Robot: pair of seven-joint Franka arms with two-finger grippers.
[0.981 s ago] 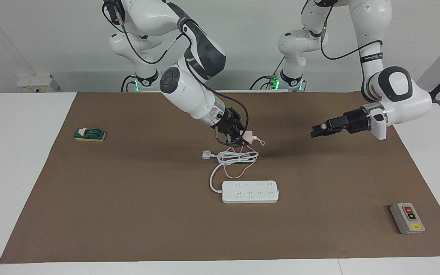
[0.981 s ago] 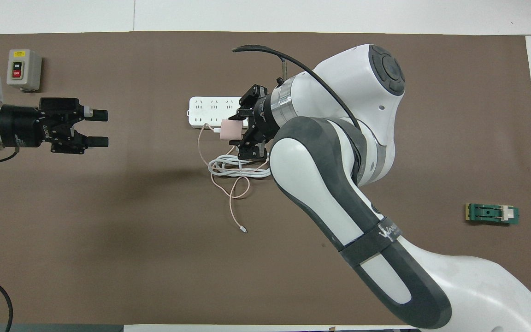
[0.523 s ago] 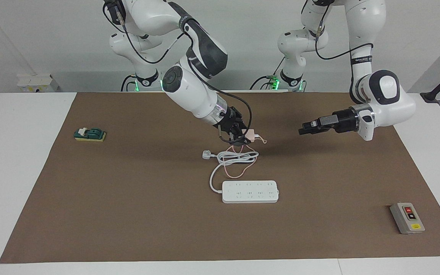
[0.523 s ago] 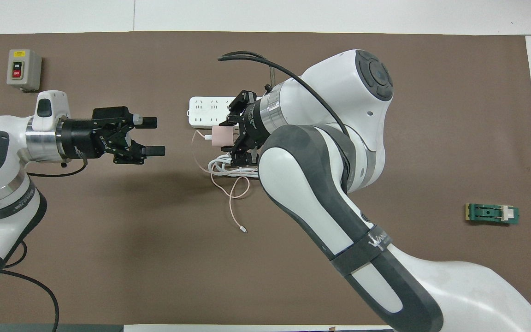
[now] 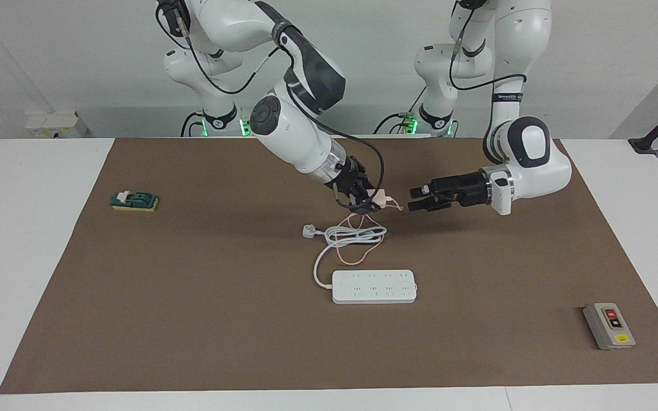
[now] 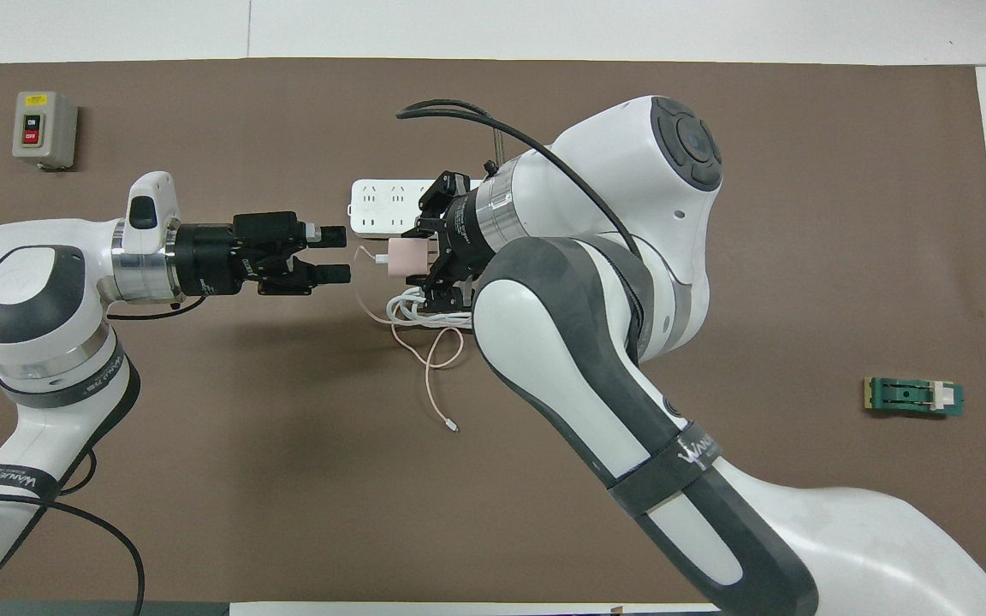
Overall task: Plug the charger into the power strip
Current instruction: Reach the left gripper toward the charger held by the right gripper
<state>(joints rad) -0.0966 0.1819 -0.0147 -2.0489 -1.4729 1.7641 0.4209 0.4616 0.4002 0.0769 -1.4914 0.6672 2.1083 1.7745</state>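
Clamped in the right gripper [image 5: 370,201] — the pale-pink charger [image 5: 382,200], up over the coiled white cord [image 5: 357,233], nearer the robots than the power strip [image 5: 374,286]. Close beside — left gripper [image 5: 418,201], fingers spread, empty.

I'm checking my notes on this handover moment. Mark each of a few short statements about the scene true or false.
1. The right gripper holds the small pale-pink cube charger in the air. True.
2. The charger sits plugged into the flat white power strip. False: it is held above the coiled cords.
3. The left gripper is shut. False: it is open, beside the charger.
4. The grey button box lies toward the left arm's end. True.
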